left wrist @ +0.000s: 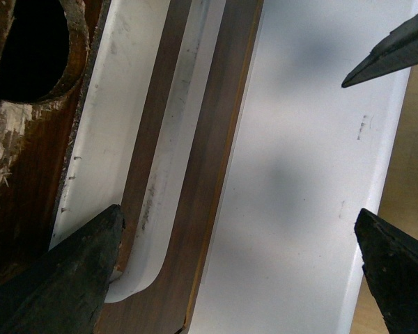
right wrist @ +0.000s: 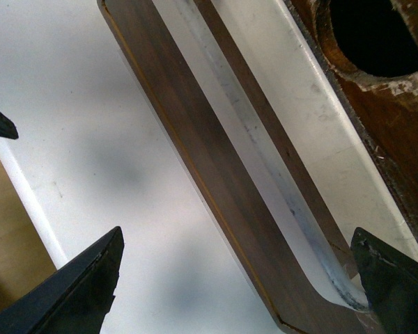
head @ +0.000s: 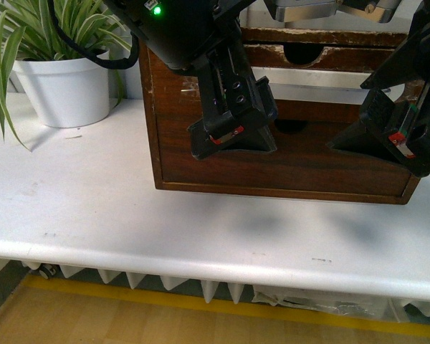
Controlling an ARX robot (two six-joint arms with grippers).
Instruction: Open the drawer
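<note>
Currently reaches both arms steeply down before the dark brown wooden chest [head: 172, 143] on the white counter [head: 93, 215], below its chipped dark brown wooden drawer [head: 265, 56] with long white plastic handle [head: 322, 80]; holds left gripper [head: 233, 136] and right gripper [head: 394, 140] with fingers spread wide, gripping nothing.

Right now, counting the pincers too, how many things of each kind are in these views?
Pincers: 2, the left pincer and the right pincer, both open
Notched drawer fronts: 2, the chipped upper drawer front and the plain lower drawer front
White handle: 1
Potted plant: 1
Wooden chest: 1
Total: 7
</note>
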